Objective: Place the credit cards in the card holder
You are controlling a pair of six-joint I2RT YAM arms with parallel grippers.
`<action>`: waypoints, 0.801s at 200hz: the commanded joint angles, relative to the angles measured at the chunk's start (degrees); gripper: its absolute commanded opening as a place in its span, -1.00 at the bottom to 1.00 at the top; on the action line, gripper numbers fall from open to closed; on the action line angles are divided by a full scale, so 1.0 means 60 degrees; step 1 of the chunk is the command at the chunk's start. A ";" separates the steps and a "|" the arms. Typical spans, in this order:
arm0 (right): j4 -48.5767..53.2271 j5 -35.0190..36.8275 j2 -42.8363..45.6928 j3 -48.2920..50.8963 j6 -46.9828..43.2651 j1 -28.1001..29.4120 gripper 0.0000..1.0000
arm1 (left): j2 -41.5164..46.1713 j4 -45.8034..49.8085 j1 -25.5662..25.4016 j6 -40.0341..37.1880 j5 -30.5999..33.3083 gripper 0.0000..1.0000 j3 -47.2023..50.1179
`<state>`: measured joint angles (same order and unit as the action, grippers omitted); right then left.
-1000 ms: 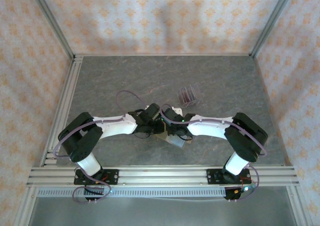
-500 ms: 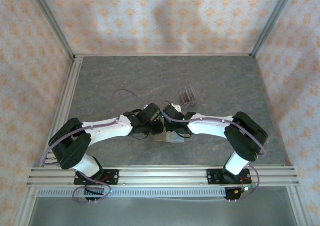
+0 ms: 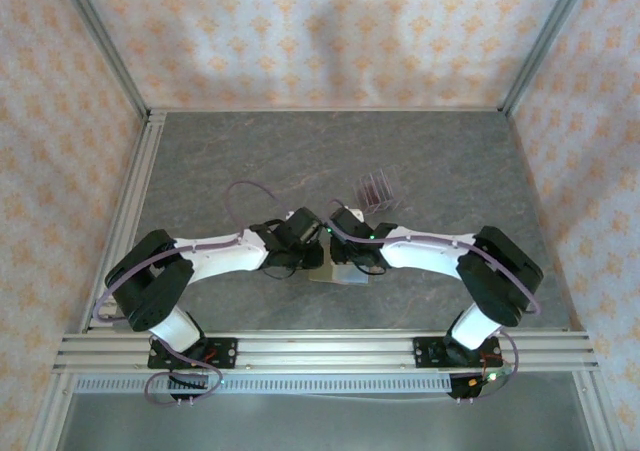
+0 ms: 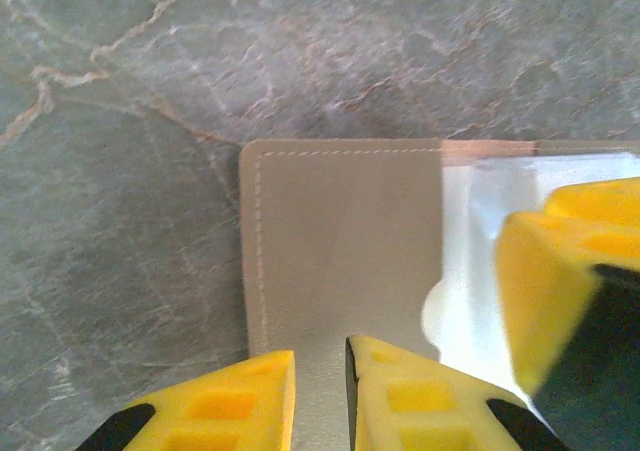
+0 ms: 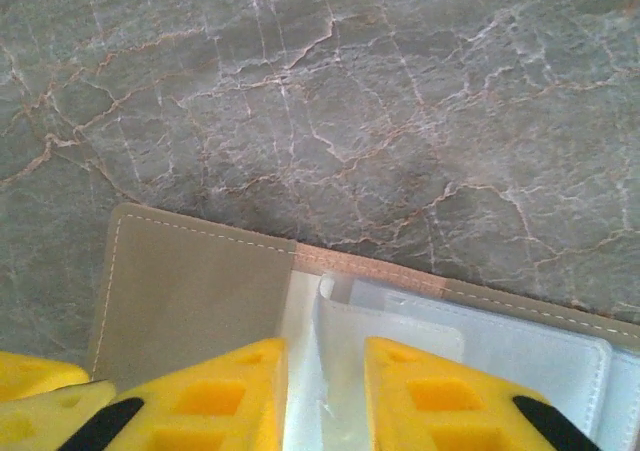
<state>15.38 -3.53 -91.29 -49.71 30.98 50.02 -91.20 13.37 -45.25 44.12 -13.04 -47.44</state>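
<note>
At the near edge of the grey veined stone-look worktop (image 3: 450,171), two white arms rise from an aluminium rail (image 3: 320,349) and bend inward until their wrists meet just near of the middle. Under them lies the small olive-tan folding card holder (image 3: 340,274), opened flat, with its stitched tan flap to the left and a pale grey inside with a clear pocket to the right. The yellow left fingers (image 4: 375,371) are pressed nearly together over the tan flap. The flap's material shows flat through the narrow slit between them, so they do not appear to pinch it. The yellow right fingers (image 5: 255,371) stand just beside them over the clear pocket, slightly spread. The pocket's pale edge lies in the gap, and I cannot tell whether they touch it. Farther back and a little right, apart from the card holder, stands a clear plastic slotted stand (image 3: 392,199) with the dark maroon credit cards (image 3: 373,185) upright in it.
</note>
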 commanded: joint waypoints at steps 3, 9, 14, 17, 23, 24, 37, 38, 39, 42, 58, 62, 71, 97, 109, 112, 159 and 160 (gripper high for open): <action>-0.1106 -0.0414 0.0505 -0.0086 0.0168 -0.0191 -0.35 | -0.0370 0.0256 -0.0280 0.0161 -0.0034 -0.57 0.0332; -0.1135 -0.0462 0.0524 -0.0079 0.0183 -0.0192 -0.33 | -0.0403 0.0227 -0.0280 0.0186 -0.0041 -0.57 0.0346; -0.1135 -0.0491 0.0549 -0.0079 0.0201 -0.0208 -0.31 | -0.0426 0.0185 -0.0291 0.0225 -0.0040 -0.57 0.0386; -0.1154 -0.0490 0.0564 -0.0079 0.0207 -0.0207 -0.28 | -0.0430 0.0150 -0.0283 0.0241 -0.0046 -0.57 0.0411; -0.1157 -0.0520 0.0607 -0.0064 0.0220 -0.0207 -0.25 | -0.0427 0.0088 -0.0288 0.0284 -0.0047 -0.57 0.0475; -0.1164 -0.0527 0.0624 -0.0053 0.0225 -0.0218 -0.23 | -0.0428 0.0073 -0.0291 0.0289 -0.0043 -0.57 0.0485; -0.1234 -0.0615 0.0690 -0.0013 0.0249 -0.0229 -0.18 | -0.0436 -0.0051 -0.0289 0.0372 -0.0065 -0.57 0.0604; -0.1239 -0.0629 0.0694 -0.0009 0.0260 -0.0232 -0.18 | -0.0440 -0.0055 -0.0292 0.0376 -0.0067 -0.58 0.0623; -0.1272 -0.0657 0.0693 0.0001 0.0257 -0.0235 -0.17 | -0.0428 -0.0070 -0.0293 0.0379 -0.0067 -0.58 0.0632; -0.1284 -0.0690 0.0700 0.0007 0.0256 -0.0236 -0.17 | -0.0430 -0.0091 -0.0287 0.0392 -0.0082 -0.58 0.0640; -0.1403 -0.0918 0.0673 0.0017 0.0293 -0.0265 -0.13 | -0.0394 -0.0118 -0.0289 0.0410 -0.0091 -0.57 0.0710; -0.1393 -0.0949 0.0649 -0.0001 0.0299 -0.0278 -0.13 | -0.0385 -0.0118 -0.0279 0.0423 -0.0071 -0.58 0.0721; -0.1371 -0.0939 0.0615 -0.0016 0.0281 -0.0280 -0.13 | -0.0371 -0.0095 -0.0291 0.0425 -0.0043 -0.58 0.0736; -0.0836 -0.0248 0.0830 -0.0064 0.0097 -0.0280 -0.12 | -0.0364 -0.0060 -0.0293 0.0411 -0.0043 -0.58 0.0715; -0.0637 0.0028 0.0982 0.0040 0.0019 -0.0349 -0.14 | -0.0371 -0.0034 -0.0286 0.0397 -0.0024 -0.57 0.0724; -0.0631 0.0034 0.0999 0.0068 0.0010 -0.0359 -0.16 | -0.0372 -0.0038 -0.0284 0.0389 -0.0024 -0.57 0.0716; -0.0575 0.0271 0.0944 0.0585 0.0105 -0.0481 -0.54 | -0.0485 -0.0132 -0.0291 0.0410 -0.0057 -0.58 0.0703; -0.0573 0.0276 0.0931 0.0583 0.0107 -0.0483 -0.54 | -0.0487 -0.0125 -0.0278 0.0410 -0.0056 -0.57 0.0701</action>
<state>9.85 -4.91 -85.82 -48.21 31.46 47.27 -92.27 11.38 -46.68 45.65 -13.23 -45.15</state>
